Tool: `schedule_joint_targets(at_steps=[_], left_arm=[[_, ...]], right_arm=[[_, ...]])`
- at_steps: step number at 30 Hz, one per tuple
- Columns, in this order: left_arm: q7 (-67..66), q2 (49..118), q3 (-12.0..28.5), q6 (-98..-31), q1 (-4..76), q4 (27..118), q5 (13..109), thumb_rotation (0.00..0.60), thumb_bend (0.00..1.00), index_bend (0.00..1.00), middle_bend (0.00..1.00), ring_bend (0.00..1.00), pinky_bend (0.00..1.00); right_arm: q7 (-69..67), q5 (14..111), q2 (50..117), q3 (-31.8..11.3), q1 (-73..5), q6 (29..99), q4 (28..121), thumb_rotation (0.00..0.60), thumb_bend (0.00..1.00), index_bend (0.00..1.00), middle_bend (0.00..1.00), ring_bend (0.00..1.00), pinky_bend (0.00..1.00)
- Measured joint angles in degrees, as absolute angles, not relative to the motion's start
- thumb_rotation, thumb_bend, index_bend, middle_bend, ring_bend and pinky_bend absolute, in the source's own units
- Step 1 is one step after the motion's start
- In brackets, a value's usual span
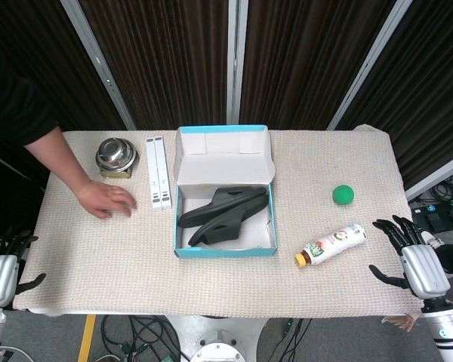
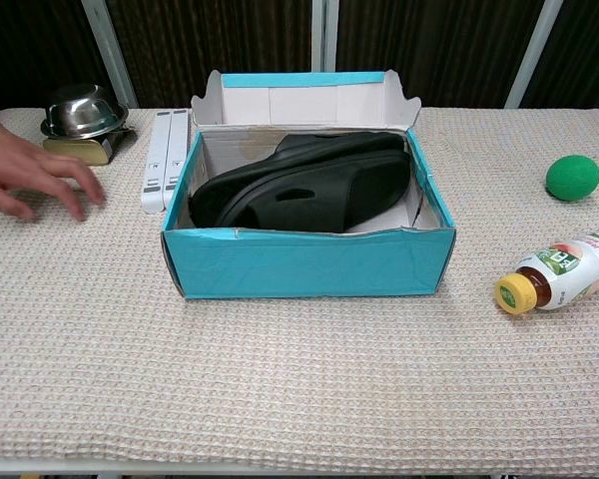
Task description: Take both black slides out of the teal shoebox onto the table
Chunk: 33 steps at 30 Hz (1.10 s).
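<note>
Shoebox (image 1: 225,249), teal, sits open at table (image 1: 347,286) centre, lid flap up at 12 o'clock. Both black slides (image 1: 223,215) lie inside, overlapping. Left hand (image 1: 1,273) at 8 o'clock and right hand (image 1: 417,260) at 4 o'clock hover off the table edges, fingers spread, holding nothing. Bottle (image 1: 331,245) lies at 4 o'clock of the box; green ball (image 1: 343,194) at 3 o'clock.

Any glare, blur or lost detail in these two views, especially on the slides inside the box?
Head view: even light, sharp; the slides read as dark shapes with little surface detail, and the steel bowl shows bright highlights. Chest view: sharp; the near box wall hides the slides' lower part, though their straps show some contour. Both hands appear only in the head view, at the frame edges.
</note>
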<state>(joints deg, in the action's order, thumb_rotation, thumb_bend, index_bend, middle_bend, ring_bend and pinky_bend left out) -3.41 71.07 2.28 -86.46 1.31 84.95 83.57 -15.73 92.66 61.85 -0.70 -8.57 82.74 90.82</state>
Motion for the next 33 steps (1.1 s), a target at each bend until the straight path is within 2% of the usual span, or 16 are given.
schedule_joint_targets(at_steps=[10,16,25,29,33], left_arm=[[-3.11,71.37,2.27,-85.64,1.75,84.44,83.34,0.600,0.05,0.27,0.18,0.03,0.10],[-2.95,71.44,2.31,-85.36,1.90,84.41,83.16,0.600,0.05,0.27,0.18,0.03,0.10],[-3.21,71.14,2.31,-85.78,1.38,85.09,82.49,0.600,0.05,0.27,0.18,0.03,0.10],[-3.08,71.04,2.39,-85.64,1.24,85.17,81.96,0.600,0.05,0.27,0.18,0.03,0.10],[-2.95,70.94,2.57,-85.58,1.26,85.13,81.74,0.600,0.05,0.27,0.18,0.03,0.10]], right_arm=[[-15.05,92.66,61.95,-0.69,-9.15,81.76,91.17,0.600,0.12,0.15,0.14,0.00,0.00],[-14.69,93.84,61.39,-1.60,-13.45,77.11,91.57,0.600,0.12,0.15,0.14,0.00,0.00],[-12.29,93.67,64.20,-7.67,-29.50,61.01,90.86,0.600,0.12,0.15,0.15,0.00,0.00],[-9.65,91.63,69.45,-10.57,-38.08,52.17,87.51,0.600,0.12,0.15,0.15,0.00,0.00],[-7.12,89.61,76.39,-12.40,-44.89,47.08,81.13,0.600,0.07,0.15,0.15,0.00,0.00]])
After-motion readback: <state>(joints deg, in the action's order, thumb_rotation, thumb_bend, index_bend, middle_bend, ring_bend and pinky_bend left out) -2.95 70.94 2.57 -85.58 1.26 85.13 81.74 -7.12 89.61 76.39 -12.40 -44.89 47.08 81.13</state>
